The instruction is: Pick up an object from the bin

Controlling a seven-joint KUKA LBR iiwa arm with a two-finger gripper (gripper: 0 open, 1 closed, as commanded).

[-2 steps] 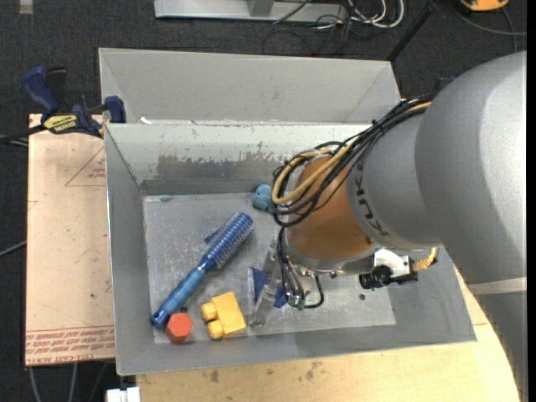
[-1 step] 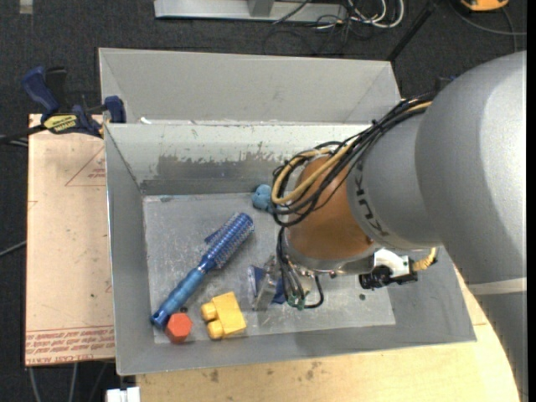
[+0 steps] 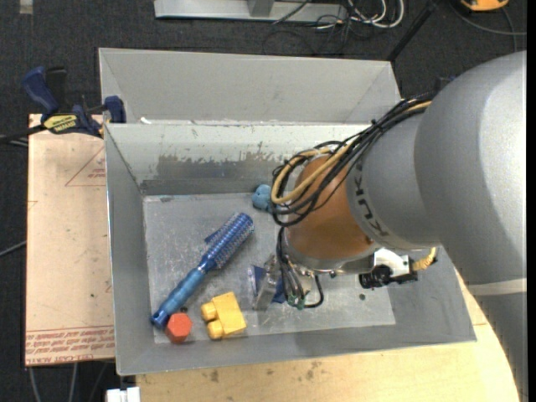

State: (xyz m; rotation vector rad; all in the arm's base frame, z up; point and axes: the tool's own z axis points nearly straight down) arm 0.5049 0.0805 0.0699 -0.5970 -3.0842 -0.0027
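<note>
Though its opening is unclear, the gripper (image 3: 272, 289) sits just right of the yellow block (image 3: 223, 315).

Place: we take this for a robotics lab or test cell, not a home or a shop.
Robot: a big grey KUKA arm (image 3: 477, 166) comes in over the bin's right edge, with an orange wrist cover (image 3: 327, 224) and looped black and yellow cables (image 3: 289, 182).
Bin: a grey sheet-metal bin with sloping walls (image 3: 251, 90); we see its bottom scuffed and scratched.
Contents: toward the front-left corner lie mismatched trial pieces, a blue plastic hairbrush (image 3: 205, 266), a yellow toy block (image 3: 224, 315) and a small orange-red round piece (image 3: 178, 327).
Surroundings: beyond the far edge we see a dark carpeted floor (image 3: 75, 23), a flat grey metal stand base (image 3: 251, 5) and loose wires (image 3: 377, 2).
</note>
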